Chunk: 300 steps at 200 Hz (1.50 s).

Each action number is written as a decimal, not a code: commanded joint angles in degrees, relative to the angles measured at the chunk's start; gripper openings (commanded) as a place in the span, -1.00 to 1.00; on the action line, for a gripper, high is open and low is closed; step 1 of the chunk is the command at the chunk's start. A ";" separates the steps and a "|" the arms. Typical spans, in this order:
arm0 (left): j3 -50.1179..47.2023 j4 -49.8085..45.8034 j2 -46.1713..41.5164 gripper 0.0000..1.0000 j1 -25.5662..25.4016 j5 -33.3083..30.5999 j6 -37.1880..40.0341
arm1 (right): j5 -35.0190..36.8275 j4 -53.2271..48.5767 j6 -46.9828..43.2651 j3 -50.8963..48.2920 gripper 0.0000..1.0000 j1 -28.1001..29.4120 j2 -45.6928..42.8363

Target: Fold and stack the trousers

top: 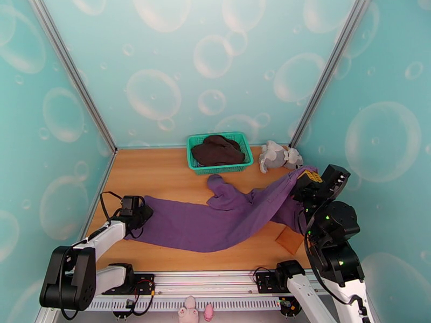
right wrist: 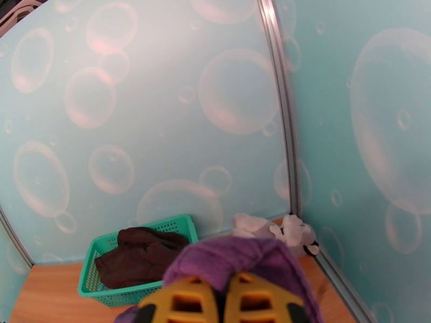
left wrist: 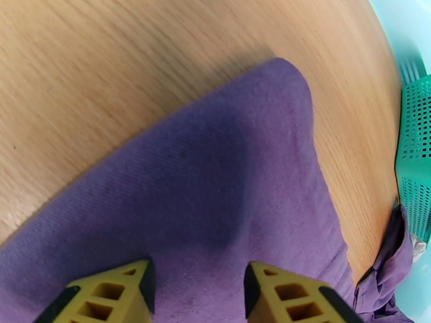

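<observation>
Step in hand (my read): getting the trousers [top: 215,222] stretched flat before the 1st fold.

Position: the trousers lie diagonally across the wooden table [top: 156,173]. One end is near the L edge and the other is lifted off the wood at the R side. The 2nd leg is bunched mid-table, with its end curled up near the green basket [top: 243,163].

R gripper [right wrist: 221,294]: fingers pinched almost together, purple cloth heaped over the tips. It has hold of the R end, which is raised above the table.

L gripper [left wrist: 199,289]: fingers spread wide, low over the L end, with cloth lying under and between them. Nothing is clamped. Can't tell whether the tips touch the fabric.

How I'd do it well:
- Close L on the cloth first, taking both layers. Otherwise any R pull just drags the whole garment across the table.
- Then bring R outward and down, slowly, until the span goes taut w/o wrinkles, and lay it down rather than dropping it.
- The bunched leg needs a separate pass, since tension along the main leg prob. won't open it.
- Keep the R path clear of the grey plush toy [top: 277,156] and of the basket holding the dark brown garment [top: 218,151]. A snag there would undo the spread.

Progress: early, no fold made yet.
</observation>
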 commanded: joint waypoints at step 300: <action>22.20 -15.84 9.53 -0.12 -40.00 -16.27 -1.85 | -1.08 3.08 -1.48 -1.45 -0.85 -0.44 0.90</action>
